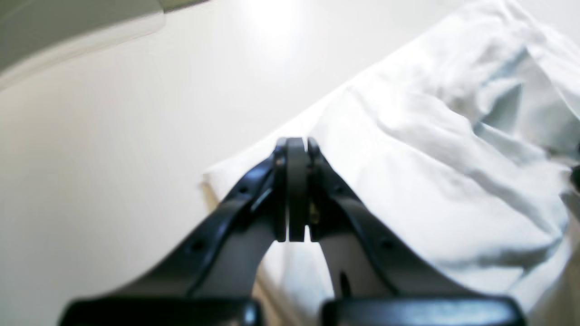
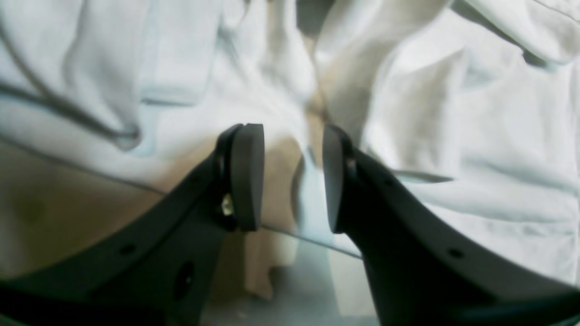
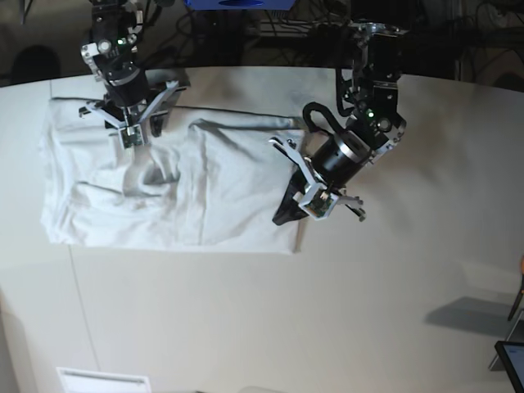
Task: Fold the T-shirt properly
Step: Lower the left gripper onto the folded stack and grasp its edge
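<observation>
The white T-shirt lies wrinkled and partly folded across the left half of the table. My right gripper stands over its far left part, pointing down. In the right wrist view the right gripper is open, its pads hanging well above bunched folds of the T-shirt, with nothing between them. My left gripper is at the shirt's near right edge. In the left wrist view the left gripper is shut above that edge of the T-shirt, and no cloth shows between its jaws.
Bare cream tabletop stretches in front of and to the right of the shirt. Dark cables and equipment sit behind the table's curved far edge. A white label lies at the near left edge.
</observation>
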`<state>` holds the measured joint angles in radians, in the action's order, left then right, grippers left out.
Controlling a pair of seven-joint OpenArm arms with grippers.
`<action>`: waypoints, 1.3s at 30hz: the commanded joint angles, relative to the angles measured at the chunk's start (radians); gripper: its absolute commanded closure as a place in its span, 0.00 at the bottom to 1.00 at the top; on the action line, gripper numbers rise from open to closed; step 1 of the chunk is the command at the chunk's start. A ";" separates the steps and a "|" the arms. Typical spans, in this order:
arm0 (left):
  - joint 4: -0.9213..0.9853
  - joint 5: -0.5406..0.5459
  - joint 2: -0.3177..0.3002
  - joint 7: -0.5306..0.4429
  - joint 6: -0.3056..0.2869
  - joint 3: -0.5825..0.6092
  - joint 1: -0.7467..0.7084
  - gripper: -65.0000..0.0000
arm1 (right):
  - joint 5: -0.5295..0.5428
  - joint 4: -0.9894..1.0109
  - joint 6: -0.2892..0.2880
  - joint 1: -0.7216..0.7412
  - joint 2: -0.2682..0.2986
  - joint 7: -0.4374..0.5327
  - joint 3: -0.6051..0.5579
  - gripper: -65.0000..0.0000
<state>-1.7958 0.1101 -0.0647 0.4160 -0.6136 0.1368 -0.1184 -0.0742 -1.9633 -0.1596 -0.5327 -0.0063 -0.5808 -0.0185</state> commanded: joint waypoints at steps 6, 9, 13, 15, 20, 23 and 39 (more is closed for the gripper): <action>0.060 0.013 -0.010 -0.027 0.002 -0.006 -0.034 1.00 | 0.003 -0.015 -0.004 -0.007 -0.022 0.104 0.070 0.67; 0.089 0.012 -0.028 -0.029 0.002 -0.007 -0.051 1.00 | 0.003 -0.017 -0.004 -0.016 -0.022 0.146 0.068 0.67; 0.138 0.012 -0.065 -0.029 0.002 -0.010 -0.066 1.00 | 0.003 -0.017 -0.004 -0.008 -0.022 0.152 0.068 0.67; 0.155 0.012 -0.088 -0.029 0.002 -0.010 -0.071 1.00 | 0.003 -0.017 -0.004 0.000 -0.022 0.153 0.068 0.67; 0.195 0.021 -0.111 -0.030 0.002 -0.009 -0.070 1.00 | 0.004 -0.018 -0.004 0.007 -0.022 0.157 0.068 0.67; 0.150 0.024 -0.106 -0.030 0.002 -0.010 -0.068 1.00 | 0.004 -0.018 -0.005 0.019 -0.022 0.157 0.067 0.67; 0.221 0.012 0.029 -0.024 0.022 0.002 0.104 1.00 | 0.138 -0.021 -0.005 0.019 -0.013 0.158 0.073 0.67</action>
<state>-1.5597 0.1059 -0.0364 0.4217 -0.5877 0.1383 -0.0357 0.0540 -1.9640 -0.1650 -0.5159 -0.0196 -0.4511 0.0521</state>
